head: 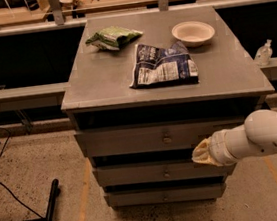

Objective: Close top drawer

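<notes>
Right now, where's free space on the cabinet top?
Two bare patches on the cabinet top: front-left, bounded by the green bag behind and the dark snack bag to the right; and the right edge, beside the snack bag, in front of the white bowl. Back centre is crowded. The gripper is below, near the top drawer front, right of its knob.

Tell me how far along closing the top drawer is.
Done: the gripper is near the top drawer, right of its knob. In hand: the push or the move away from it, I can't tell which; contact is unclear. Left: the front seems to jut beyond the lower drawers, a dark gap above it, so not shut yet.
</notes>
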